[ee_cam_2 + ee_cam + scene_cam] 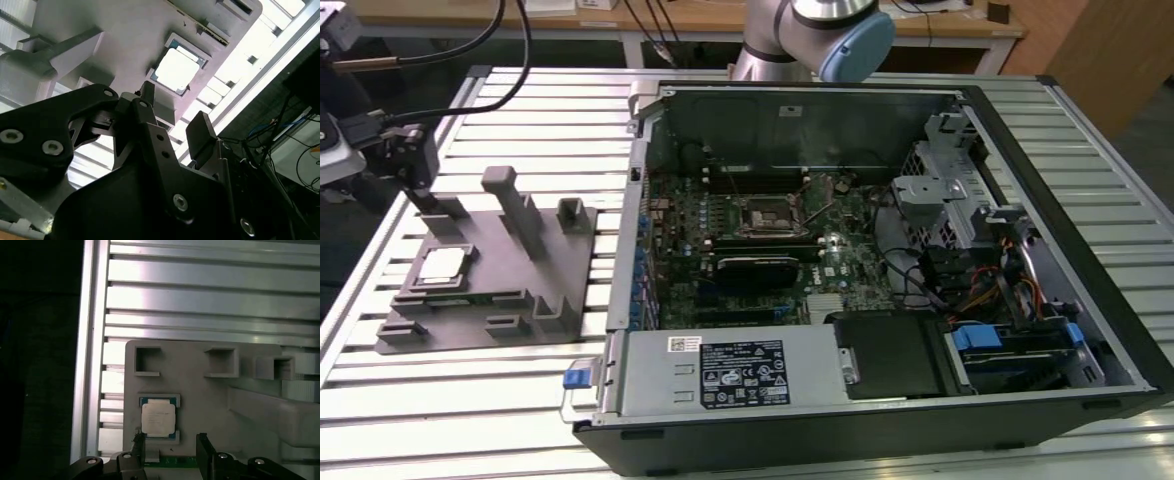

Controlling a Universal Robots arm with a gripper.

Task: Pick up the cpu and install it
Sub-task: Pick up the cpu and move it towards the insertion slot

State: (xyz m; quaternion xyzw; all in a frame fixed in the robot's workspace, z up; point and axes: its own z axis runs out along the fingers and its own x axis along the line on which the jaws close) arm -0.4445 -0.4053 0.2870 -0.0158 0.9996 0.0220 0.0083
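The cpu (443,266) lies flat in a recess of the grey moulded tray (480,325) on the exterior view's left, silvery top up. Both wrist views look down on the cpu (158,418) (176,69). My gripper (438,205) hangs above the tray's far end, a short way above and behind the cpu. Its two black fingers stand apart in the first wrist view, the gripper (170,440) open with nothing between them, the cpu just beyond the tips. The gripper (172,112) also looks open in the second wrist view. The black socket (763,213) sits on the motherboard inside the case.
An open computer case (881,250) lies on the slatted aluminium table (454,420), with the power supply (720,375) at its near side and drive cages at the exterior view's right. Upright posts (514,205) rise from the tray close to my gripper. Cables trail at the far left.
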